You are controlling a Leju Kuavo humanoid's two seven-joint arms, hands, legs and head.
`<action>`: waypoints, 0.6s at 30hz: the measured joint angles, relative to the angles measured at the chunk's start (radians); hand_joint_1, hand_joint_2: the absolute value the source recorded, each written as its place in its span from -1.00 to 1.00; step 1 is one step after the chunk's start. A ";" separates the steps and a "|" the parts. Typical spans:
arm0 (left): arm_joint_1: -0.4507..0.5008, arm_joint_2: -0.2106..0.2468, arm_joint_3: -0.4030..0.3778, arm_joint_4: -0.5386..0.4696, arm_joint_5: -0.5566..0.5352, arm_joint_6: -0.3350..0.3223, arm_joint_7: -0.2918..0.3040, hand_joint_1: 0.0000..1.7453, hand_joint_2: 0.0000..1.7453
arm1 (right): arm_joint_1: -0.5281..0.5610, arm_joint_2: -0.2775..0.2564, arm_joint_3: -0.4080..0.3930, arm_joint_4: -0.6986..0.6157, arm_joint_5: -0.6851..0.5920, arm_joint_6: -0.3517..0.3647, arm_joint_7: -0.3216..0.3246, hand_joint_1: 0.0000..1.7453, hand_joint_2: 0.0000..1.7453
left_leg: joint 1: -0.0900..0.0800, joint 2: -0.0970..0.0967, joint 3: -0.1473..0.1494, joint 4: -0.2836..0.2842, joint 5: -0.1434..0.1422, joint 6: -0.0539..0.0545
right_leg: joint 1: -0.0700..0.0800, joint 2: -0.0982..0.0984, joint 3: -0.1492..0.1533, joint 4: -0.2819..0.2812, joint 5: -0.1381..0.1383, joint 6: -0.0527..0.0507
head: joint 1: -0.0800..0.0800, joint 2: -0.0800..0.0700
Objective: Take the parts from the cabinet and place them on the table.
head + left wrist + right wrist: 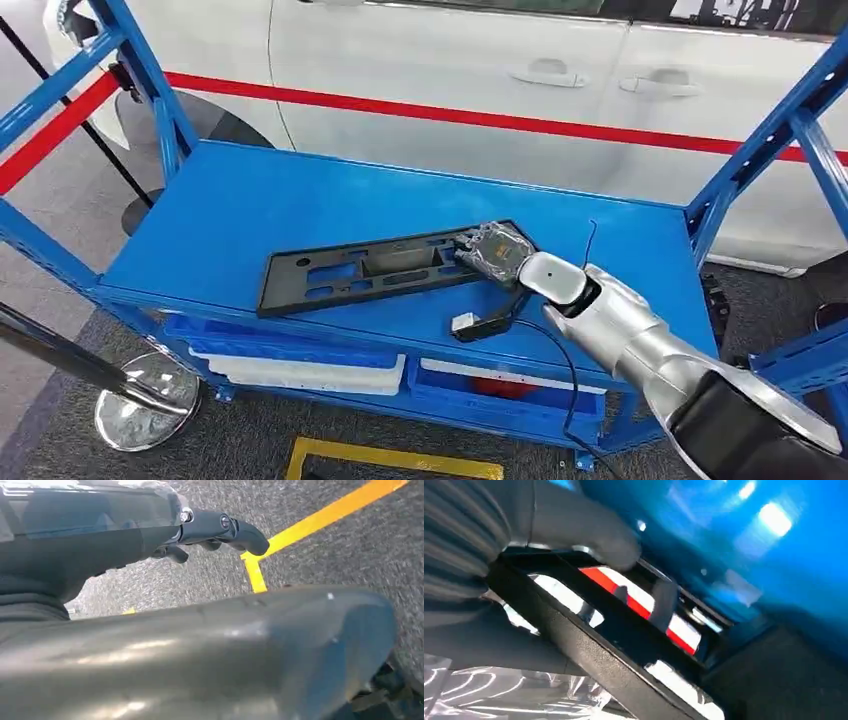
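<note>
Our right hand [497,250] grips the black part [380,268] on the blue shelf [250,205]. Next we lift it clear, by our judgement. Our left hand [210,532] hangs curled, holding nothing.

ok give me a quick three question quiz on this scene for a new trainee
1. True or false: the right hand is at one end of the black panel.
2. Multiple choice: the panel lies on A) the floor, B) the blue shelf, C) a white tray.
3. Fill in: the left hand hangs over grey floor marked with a ____ line.

Key: 1 true; 2 B; 3 yellow.
</note>
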 joint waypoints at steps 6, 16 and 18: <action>-0.001 -0.002 0.000 0.000 -0.002 -0.005 0.000 -1.00 -1.00 | -0.008 0.007 -0.003 0.001 -0.047 0.001 -0.036 1.00 1.00 | -0.006 -0.003 0.000 0.012 -0.012 -0.016 | 0.007 -0.030 0.139 -0.312 0.150 -0.008 | 0.000 0.000; 0.001 0.000 0.000 0.000 -0.009 -0.008 0.000 -1.00 -1.00 | 0.029 0.007 -0.060 -0.034 -0.223 0.042 -0.174 1.00 1.00 | -0.003 0.021 -0.148 0.322 -0.165 -0.063 | 0.012 -0.051 0.135 -0.319 0.151 -0.051 | 0.000 0.000; 0.004 0.001 0.000 0.000 -0.007 -0.011 -0.002 -1.00 -1.00 | 0.041 0.004 -0.083 -0.060 -0.320 0.082 -0.228 1.00 1.00 | -0.003 0.021 -0.098 0.221 -0.096 -0.057 | 0.013 -0.049 0.137 -0.318 0.150 -0.050 | 0.000 0.000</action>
